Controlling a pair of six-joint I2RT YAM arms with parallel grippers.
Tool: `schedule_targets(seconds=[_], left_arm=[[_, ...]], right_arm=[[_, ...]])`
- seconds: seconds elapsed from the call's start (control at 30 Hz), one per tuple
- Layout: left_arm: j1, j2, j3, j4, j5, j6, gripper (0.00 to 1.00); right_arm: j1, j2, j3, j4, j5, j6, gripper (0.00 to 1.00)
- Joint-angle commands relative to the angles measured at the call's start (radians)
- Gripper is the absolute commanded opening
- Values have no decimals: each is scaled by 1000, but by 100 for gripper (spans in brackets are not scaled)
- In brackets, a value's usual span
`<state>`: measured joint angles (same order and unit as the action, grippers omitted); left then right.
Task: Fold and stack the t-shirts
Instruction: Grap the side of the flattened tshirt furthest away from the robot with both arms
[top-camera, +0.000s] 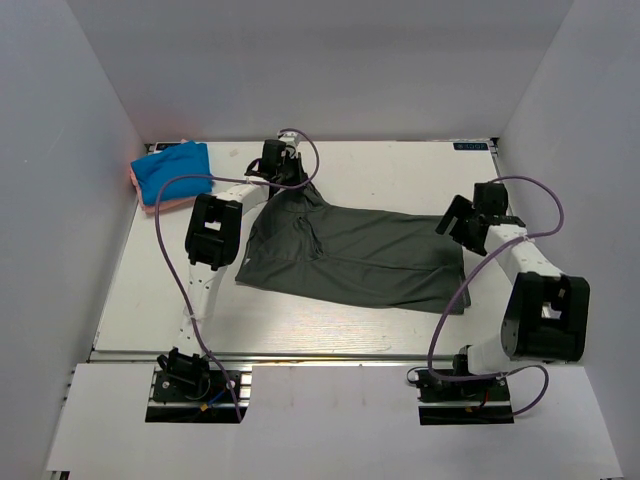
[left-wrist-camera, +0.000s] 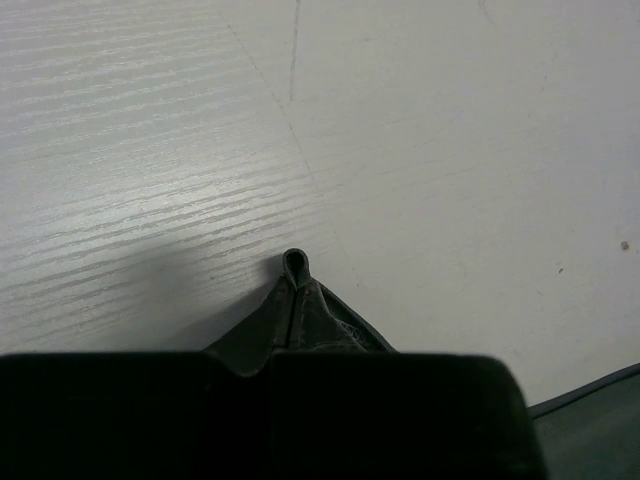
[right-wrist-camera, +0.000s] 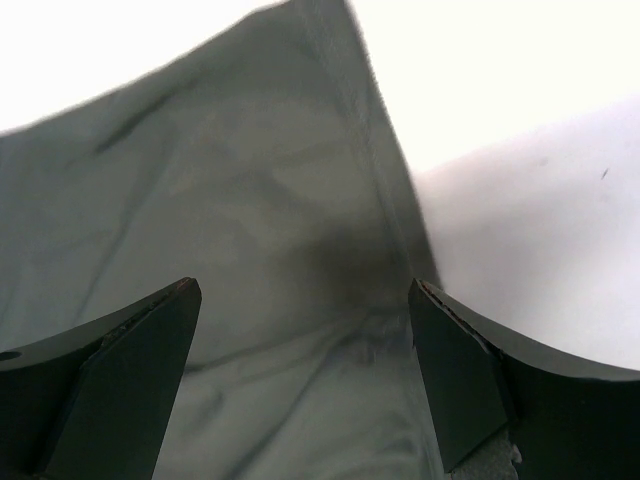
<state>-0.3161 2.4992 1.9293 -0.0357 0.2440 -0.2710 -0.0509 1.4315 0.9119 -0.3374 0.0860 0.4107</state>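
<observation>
Partway: blue tee (top-camera: 175, 170) and pink tee (top-camera: 158, 207) folded, stacked; grey tee (top-camera: 370, 265) folded in half lengthwise, corner pinched by left gripper (top-camera: 284, 167), right gripper (right-wrist-camera: 302, 290) spread above it.

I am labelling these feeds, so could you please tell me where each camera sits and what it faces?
Top external: above and behind, looking down on the table; both arms show.
Left wrist: looks along the left gripper, shut on the dark t-shirt.
Right wrist: looks between the open right gripper onto that t-shirt.
All three share the t-shirt.
</observation>
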Motion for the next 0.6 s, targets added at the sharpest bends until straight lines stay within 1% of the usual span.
schedule_targets(seconds=[0.0, 0.03, 0.07, 0.13, 0.17, 0.23, 0.27, 0.37, 0.4, 0.47, 0.53, 0.57], left_arm=[[2, -16, -1, 0, 5, 6, 0], [2, -16, -1, 0, 5, 6, 0], [2, -16, -1, 0, -8, 6, 0], [2, -43, -33, 0, -20, 19, 0], [2, -55, -47, 0, -29, 19, 0], [2, -89, -81, 29, -29, 29, 0], [2, -98, -90, 30, -38, 29, 0], [2, -123, -99, 39, -38, 29, 0], [2, -123, -99, 39, -38, 29, 0], [2, -134, -122, 39, -49, 29, 0], [2, -157, -135, 49, -49, 29, 0], [2, -157, -135, 49, -49, 29, 0]], right_arm=[[0, 76, 85, 98, 75, -16, 90], [0, 95, 100, 104, 81, -24, 90], [0, 165, 154, 109, 95, -38, 90], [0, 214, 197, 112, 107, -38, 89], [0, 277, 249, 126, 112, -42, 89], [0, 311, 280, 141, 118, -49, 88], [-1, 366, 323, 153, 113, -47, 88], [-1, 458, 408, 135, 106, -39, 86], [0, 492, 424, 130, 104, -38, 84], [0, 521, 469, 103, 90, -35, 80], [2, 557, 487, 101, 93, -29, 80], [2, 560, 484, 106, 95, -24, 77]])
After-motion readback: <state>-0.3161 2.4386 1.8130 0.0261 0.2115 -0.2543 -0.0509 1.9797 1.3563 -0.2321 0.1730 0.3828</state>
